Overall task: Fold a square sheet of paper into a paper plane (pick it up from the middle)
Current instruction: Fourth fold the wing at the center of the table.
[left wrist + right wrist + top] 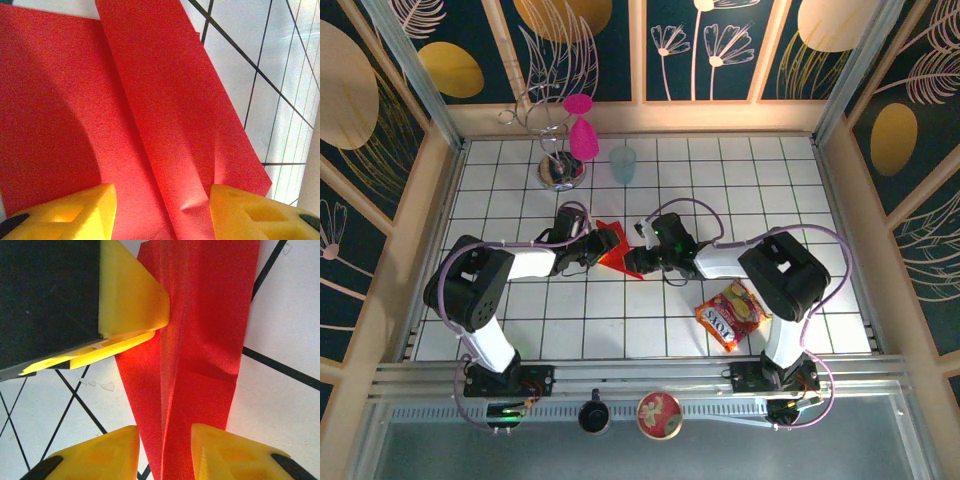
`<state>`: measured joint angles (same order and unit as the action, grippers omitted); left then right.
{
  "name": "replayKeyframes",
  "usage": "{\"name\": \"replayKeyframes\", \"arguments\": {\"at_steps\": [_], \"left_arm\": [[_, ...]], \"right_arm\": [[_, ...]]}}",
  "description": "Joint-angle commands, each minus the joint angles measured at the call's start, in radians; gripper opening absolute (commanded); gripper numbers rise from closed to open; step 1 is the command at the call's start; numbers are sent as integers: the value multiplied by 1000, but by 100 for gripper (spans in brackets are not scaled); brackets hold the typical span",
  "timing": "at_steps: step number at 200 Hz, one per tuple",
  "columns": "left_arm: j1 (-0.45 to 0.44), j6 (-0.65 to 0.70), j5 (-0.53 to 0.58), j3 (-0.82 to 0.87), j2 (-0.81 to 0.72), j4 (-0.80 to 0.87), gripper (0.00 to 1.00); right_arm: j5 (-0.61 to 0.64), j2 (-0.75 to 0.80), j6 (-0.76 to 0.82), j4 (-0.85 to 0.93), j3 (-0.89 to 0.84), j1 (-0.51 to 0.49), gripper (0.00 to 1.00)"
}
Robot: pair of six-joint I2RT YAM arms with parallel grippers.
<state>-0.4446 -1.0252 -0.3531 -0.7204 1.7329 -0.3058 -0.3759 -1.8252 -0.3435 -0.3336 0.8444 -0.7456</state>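
**Both grippers at the folded red paper, middle of the table**

The left gripper [162, 220] had its two yellow fingers well apart. The red paper [165, 100] lay under and between them, not clamped. The paper passed across the whole gap, and one long folded flap ran away from the fingers. A small dent showed in the paper just beside the finger on the right of that wrist view.

The right gripper [165, 455] had its fingers only a little apart. The middle ridge of the paper ran straight into this narrow gap, so the fingers stood astride it. I could not see the pads pressing on it. Just beyond, one finger [132, 300] of the left gripper stood against the side edge of the paper.

From above, the two grippers faced each other almost tip to tip near the middle of the white tiled table [720, 200]. The paper lay on the table between them, and one red tip stuck out toward the near edge. A snack packet [732, 313] lay well apart, by the right arm. A pink goblet [582, 130], a pale cup [623, 163] and a metal stand [558, 170] stood near the far edge.
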Motion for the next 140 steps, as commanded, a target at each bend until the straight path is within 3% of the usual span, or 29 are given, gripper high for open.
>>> {"name": "replayKeyframes", "arguments": {"at_steps": [1,104,140], "left_arm": [[-3,7,32,4,33,95,52],[-3,5,29,3,28,93,51],[-2,5,30,3,21,91,51]], "right_arm": [[25,-19,34,-4,35,-8,30],[-2,-45,49,-22,42,-13,24],[-9,-46,53,-17,43,-13,14]]}}
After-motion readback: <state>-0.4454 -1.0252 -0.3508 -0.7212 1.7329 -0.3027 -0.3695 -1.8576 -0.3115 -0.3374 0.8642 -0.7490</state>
